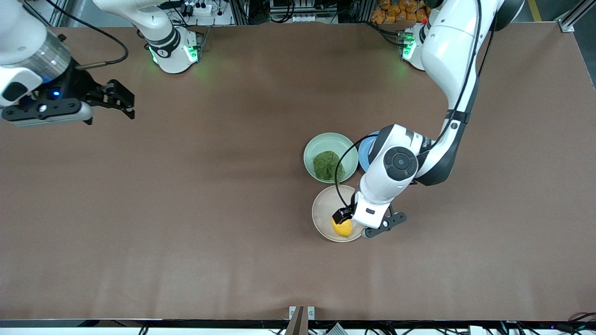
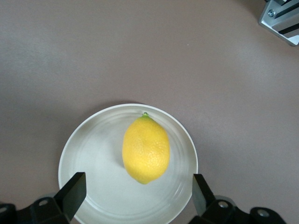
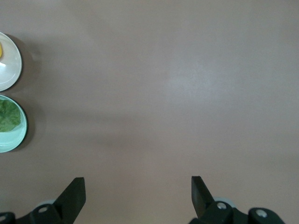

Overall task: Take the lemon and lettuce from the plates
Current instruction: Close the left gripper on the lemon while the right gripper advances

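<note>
1. My left pincer [image 1: 355,229] hangs over the beige-white plate [image 1: 322,213], spread wide and holding nothing. In the left wrist view its two fingers [image 2: 74,191] stand apart on either side of the lemon [image 2: 145,149], clear of it.
2. The lemon [image 1: 342,227] lies on its side in that plate, toward the rim nearest the front camera. The front view shows only part of it, since my wrist covers the rest; the left wrist view shows the whole fruit, with its green pointed tip.
3. The lettuce [image 1: 328,165] lies flat in the mint green plate [image 1: 314,148], which sits just beside the beige-white plate and farther from the front camera. The left wrist view shows neither.
4. A blue plate [image 1: 366,150] sits beside the mint one, toward the left arm's end of the table [image 1: 186,209], mostly hidden under my left arm. Only the front view shows it.
5. My right arm is moving. Its pincer [image 1: 122,101] is up over bare table at the right arm's end, well apart from the plates, fingers [image 3: 74,198] wide and empty.
6. The right wrist view catches the edges of both plates: mint green [image 3: 11,140] with lettuce [image 3: 9,116], beige-white [image 3: 10,67] beside it.
</note>
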You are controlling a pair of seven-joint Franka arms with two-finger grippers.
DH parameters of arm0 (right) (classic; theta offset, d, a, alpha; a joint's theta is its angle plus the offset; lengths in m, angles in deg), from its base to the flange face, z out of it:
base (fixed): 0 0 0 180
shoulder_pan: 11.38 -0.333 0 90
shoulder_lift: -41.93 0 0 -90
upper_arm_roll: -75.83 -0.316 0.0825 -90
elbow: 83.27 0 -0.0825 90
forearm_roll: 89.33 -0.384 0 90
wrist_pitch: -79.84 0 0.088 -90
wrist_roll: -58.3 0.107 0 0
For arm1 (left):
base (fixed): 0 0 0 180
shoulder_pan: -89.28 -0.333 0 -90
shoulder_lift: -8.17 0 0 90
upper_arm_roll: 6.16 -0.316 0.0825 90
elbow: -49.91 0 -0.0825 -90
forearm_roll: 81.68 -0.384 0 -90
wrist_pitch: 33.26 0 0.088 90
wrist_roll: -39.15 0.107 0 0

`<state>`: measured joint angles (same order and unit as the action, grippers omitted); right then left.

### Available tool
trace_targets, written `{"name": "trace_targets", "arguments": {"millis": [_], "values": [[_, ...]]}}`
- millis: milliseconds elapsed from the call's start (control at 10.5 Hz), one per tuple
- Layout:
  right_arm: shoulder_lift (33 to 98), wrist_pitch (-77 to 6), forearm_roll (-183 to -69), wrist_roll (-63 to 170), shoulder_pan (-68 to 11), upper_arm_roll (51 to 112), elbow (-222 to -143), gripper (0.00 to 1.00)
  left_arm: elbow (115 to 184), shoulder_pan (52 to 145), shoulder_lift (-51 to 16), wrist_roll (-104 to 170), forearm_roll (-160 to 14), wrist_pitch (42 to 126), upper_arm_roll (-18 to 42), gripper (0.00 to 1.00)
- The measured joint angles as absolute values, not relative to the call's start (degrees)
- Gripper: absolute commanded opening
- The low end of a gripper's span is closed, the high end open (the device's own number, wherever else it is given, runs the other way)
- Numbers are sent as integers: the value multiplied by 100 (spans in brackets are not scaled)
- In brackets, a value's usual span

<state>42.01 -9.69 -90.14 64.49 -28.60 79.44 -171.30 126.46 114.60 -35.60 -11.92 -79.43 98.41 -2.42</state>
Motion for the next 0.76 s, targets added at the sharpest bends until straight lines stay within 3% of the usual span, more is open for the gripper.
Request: {"name": "trace_targets", "arguments": {"millis": [762], "values": [[4769, -1607, -9017, 7740, -3648, 7943, -17135, 100, 12642, 11561, -4167, -1192, -7943, 10706, -260, 100]]}}
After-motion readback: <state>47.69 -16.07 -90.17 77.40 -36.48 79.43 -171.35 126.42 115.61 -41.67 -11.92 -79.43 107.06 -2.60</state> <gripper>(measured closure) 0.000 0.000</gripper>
